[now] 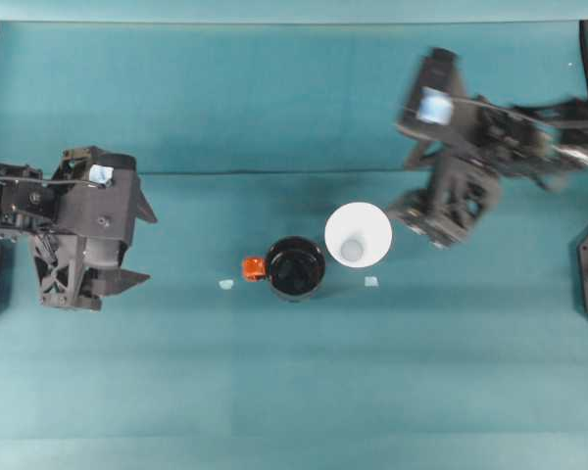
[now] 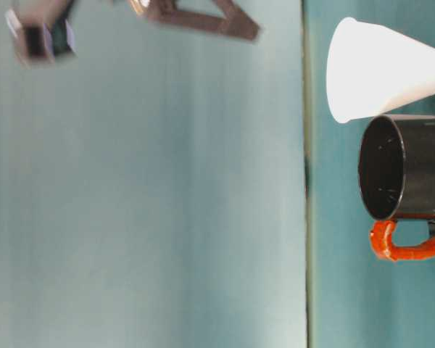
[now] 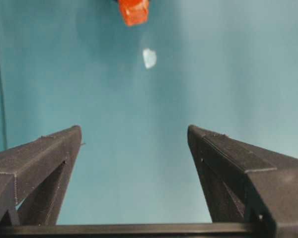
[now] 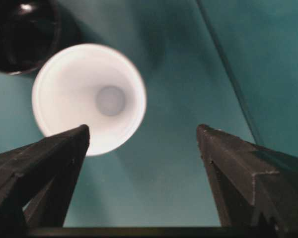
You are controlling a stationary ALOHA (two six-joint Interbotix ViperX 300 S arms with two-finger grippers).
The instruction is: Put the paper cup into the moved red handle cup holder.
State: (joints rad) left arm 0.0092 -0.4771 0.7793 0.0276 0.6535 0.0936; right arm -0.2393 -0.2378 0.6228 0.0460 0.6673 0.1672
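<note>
Paper cup (image 1: 359,235): we've got it standing upright on the teal table (image 1: 274,392), mouth up, near the middle and just right of the holder. Nothing's holding it.
Left gripper (image 1: 137,245): way over at the left edge in our overhead view, jaws spread wide with just bare table between them. It's well apart from both cups.
White scraps: one little bit (image 1: 225,284) sits just left of the handle, another (image 1: 371,282) just below the cup in the overhead view.
Red handle cup holder (image 1: 295,267): glossy black, upright, and we can see into its dark inside. Its orange-red handle (image 1: 254,267) sticks out toward the left arm.
Cup vs holder: rims look like they're touching or nearly so, and we can't quite tell which.
Right gripper (image 1: 412,217): blurry in our overhead shot, just right of the cup. Our wrist cam shows the jaws apart, the cup (image 4: 89,98) ahead of the left finger (image 4: 44,168), not between them.
</note>
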